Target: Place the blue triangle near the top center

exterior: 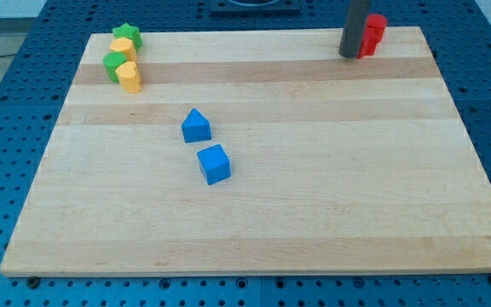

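Sitting mid-board, blue triangle well apart from tool tip, seemingly

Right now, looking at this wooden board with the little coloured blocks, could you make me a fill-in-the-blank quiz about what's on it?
1. My tip rests at the view's top right, right beside the ___ block.
2. The blue triangle block lies just above the blue ___ block.
3. The green star block sits in the wooden board's top ___ corner.
4. Yellow and green blocks cluster just ___ that star.

Missing words: red; cube; left; below
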Robot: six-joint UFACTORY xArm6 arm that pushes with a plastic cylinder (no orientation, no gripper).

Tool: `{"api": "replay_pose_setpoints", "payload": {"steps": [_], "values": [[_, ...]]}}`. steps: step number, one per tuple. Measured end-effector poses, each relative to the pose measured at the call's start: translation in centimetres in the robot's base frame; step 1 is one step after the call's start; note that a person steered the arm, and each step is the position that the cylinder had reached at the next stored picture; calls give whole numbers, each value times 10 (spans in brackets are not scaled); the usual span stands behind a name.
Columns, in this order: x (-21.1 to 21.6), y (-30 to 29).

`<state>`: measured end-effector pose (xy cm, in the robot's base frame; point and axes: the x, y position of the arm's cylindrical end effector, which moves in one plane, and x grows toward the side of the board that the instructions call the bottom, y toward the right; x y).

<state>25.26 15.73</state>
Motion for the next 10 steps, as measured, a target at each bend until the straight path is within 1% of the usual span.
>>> {"api": "replay_pose_setpoints", "payload": {"steps": [1,2,3,4,5,6,7,9,10], "values": [[-3,5],[12,-3],[39,-64],[58,-167],[89,-253],[139,-305],[181,-288],[176,-224],[154,-182]]}}
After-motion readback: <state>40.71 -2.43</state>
